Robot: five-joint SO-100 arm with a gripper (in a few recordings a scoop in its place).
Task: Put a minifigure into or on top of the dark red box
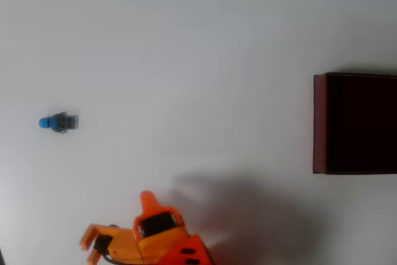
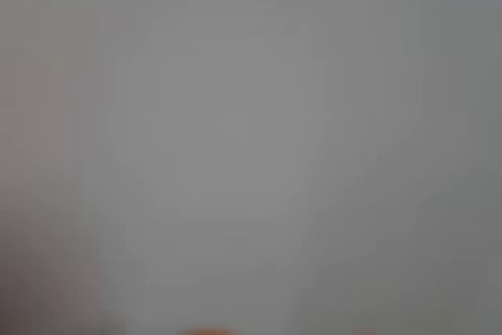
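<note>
Lying up-left of the orange gripper (image 1: 93,243), jaws apparently apart and empty, the minifigure (image 1: 59,121) points its long axis left-right.

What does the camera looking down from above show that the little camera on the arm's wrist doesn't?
Overhead view: the minifigure lying at the left of the white table, the dark red box at the right edge, and the orange gripper at the bottom, apart from both. Wrist view: a blurred pale grey surface with a faint orange sliver at its bottom edge. Shared: apparently the pale tabletop and a bit of orange.
</note>
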